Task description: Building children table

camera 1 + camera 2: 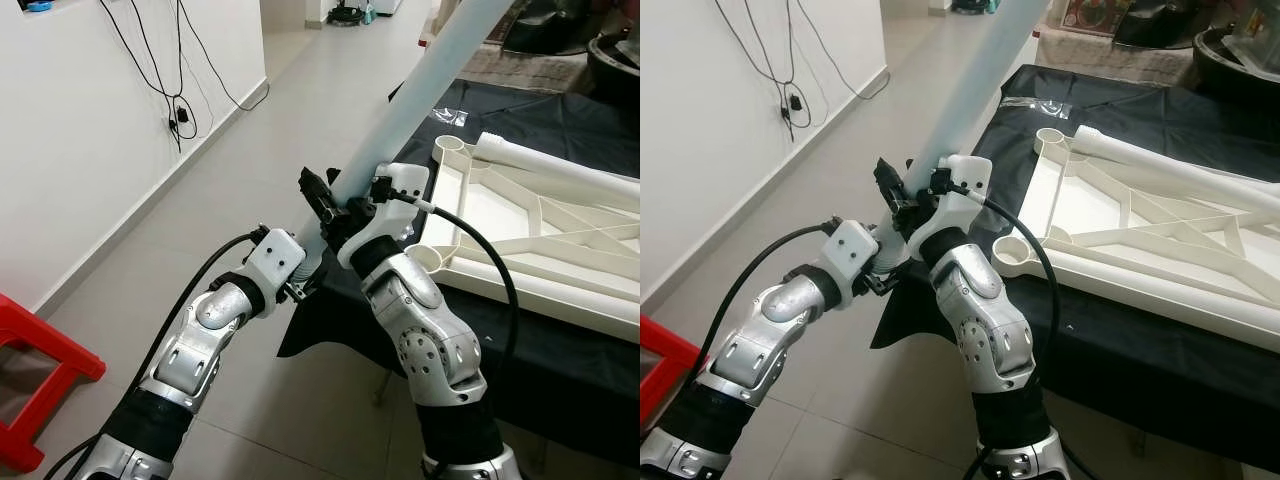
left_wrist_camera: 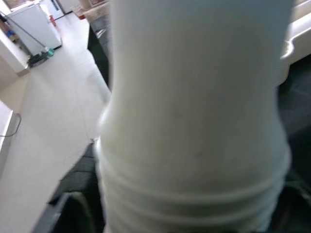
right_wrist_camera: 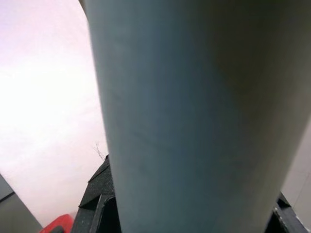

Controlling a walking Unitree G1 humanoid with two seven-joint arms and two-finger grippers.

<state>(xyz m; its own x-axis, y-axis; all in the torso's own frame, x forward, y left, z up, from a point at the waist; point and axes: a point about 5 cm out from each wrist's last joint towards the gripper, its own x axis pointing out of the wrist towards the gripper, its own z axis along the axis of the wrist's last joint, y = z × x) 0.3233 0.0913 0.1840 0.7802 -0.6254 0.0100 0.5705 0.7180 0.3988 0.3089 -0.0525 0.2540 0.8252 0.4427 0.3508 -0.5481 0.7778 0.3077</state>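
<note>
On black cloth (image 1: 560, 120): white tabletop (image 1: 540, 230); tiled floor (image 1: 250, 180).

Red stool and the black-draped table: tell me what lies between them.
Bare tiled floor separates the red stool from the black-draped table; both arms, holding the white table leg, cross above it in the left eye view.

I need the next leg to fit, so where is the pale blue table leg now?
In the head views the table leg slants up between both grippers, left of the white tabletop frame on the black cloth.
</note>
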